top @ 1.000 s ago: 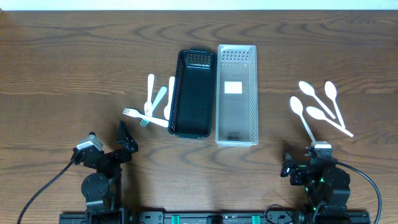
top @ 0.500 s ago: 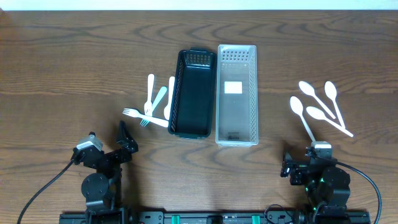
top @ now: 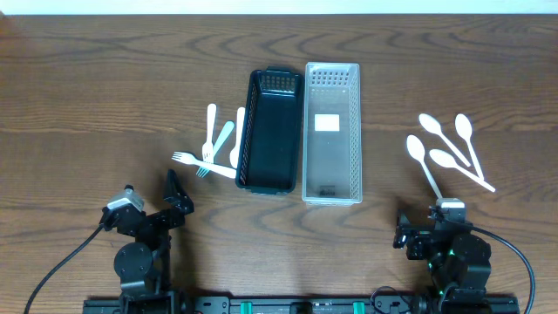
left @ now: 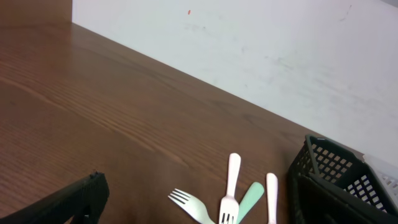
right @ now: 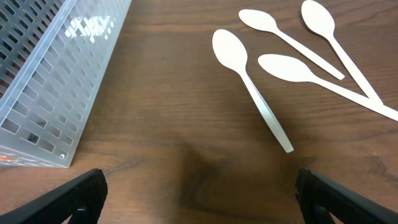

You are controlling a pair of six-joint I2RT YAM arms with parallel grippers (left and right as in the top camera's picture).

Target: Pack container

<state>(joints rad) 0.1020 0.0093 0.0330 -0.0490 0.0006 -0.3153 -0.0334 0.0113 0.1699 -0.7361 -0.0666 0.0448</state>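
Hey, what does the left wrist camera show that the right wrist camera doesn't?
Only the left wrist: white forks, a pale green utensil, the black basket and a white wall. Only the right wrist: four white spoons. Both: the wooden table, and possibly the clear bin, plain in the right wrist but at most a pale sliver behind the basket in the left.

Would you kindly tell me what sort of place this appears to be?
Likely a robotics lab bench: a wooden table, a plain white wall, and spoons and forks laid beside two baskets.
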